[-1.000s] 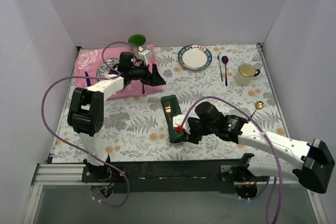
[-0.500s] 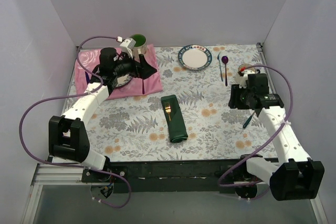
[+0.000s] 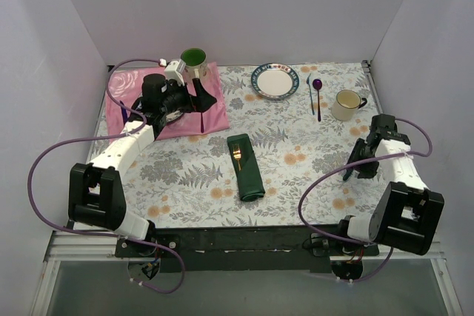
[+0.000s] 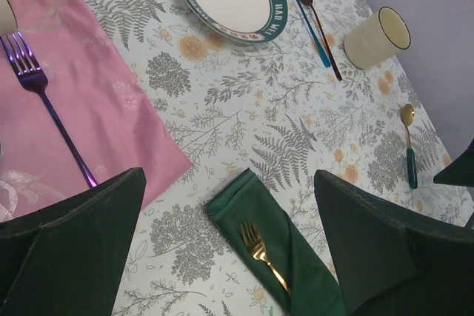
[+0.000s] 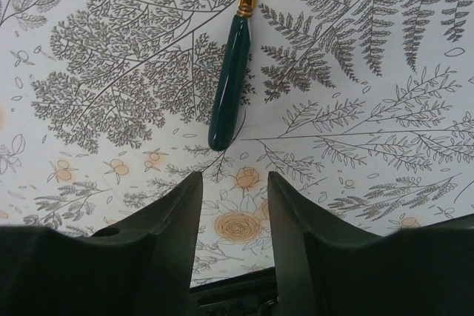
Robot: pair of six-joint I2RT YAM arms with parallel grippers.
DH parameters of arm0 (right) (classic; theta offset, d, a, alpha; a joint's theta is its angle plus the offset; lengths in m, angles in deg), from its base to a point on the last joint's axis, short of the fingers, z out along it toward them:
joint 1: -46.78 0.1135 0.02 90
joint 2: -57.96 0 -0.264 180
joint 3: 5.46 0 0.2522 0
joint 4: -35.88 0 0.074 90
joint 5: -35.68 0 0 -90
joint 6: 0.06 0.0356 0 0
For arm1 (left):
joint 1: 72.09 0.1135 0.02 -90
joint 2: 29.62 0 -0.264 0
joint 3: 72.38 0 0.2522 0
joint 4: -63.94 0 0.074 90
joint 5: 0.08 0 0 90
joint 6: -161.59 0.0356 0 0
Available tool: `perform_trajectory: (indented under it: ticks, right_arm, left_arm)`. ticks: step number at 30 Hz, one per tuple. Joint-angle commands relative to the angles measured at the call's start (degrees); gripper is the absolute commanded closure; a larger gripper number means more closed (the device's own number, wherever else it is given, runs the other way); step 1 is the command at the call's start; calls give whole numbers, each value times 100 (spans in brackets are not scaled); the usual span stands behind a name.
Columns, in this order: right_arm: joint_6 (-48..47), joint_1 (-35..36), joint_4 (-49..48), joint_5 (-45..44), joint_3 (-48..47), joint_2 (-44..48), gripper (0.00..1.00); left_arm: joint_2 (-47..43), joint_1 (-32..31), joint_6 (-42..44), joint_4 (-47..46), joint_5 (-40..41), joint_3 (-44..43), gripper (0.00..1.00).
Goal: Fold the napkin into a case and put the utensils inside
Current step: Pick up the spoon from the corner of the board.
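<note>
One green-handled spoon (image 5: 226,90) lies on the tabletop (image 5: 111,72) just ahead of your right jaws, narrowly parted and empty. Your left jaws gape wide above the pink cloth (image 4: 96,86), well apart from the folded dark green napkin (image 4: 296,253) showing a gold fork (image 4: 263,257).

A gold fork (image 4: 259,251) lies on the folded green napkin (image 4: 296,271). A purple fork (image 4: 46,105) rests on the pink cloth (image 4: 111,109) nearby.
</note>
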Motion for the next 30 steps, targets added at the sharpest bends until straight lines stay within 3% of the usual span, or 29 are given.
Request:
perform_trajectory:
  ticks: [1, 13, 17, 18, 21, 26, 30]
  right_arm:
    - [175, -133, -309, -161, 18, -313, 51]
    - [-186, -169, -1328, -267, 26, -1307, 55]
    - [-221, -169, -1426, -162, 44, -1404, 75]
    - [-256, -178, -1365, -135, 18, -1378, 87]
    - [-335, -169, -997, 49, -149, -1133, 99]
    - [-817, -38, -512, 917, -439, 255, 99]
    - [-1222, 1225, -353, 596, -396, 1020, 99]
  left_arm:
    - [-297, -3, 33, -237, 108, 2, 2]
    - [-253, 6, 138, -158, 178, 54, 2]
    - [-174, 6, 234, 44, 143, -16, 2]
    - [-165, -3, 304, 62, 134, -33, 2]
    - [-139, 6, 393, 219, 73, -112, 2]
    - [28, 6, 586, 791, -636, -498, 2]
    - [169, -3, 718, 959, -1499, -736, 2]
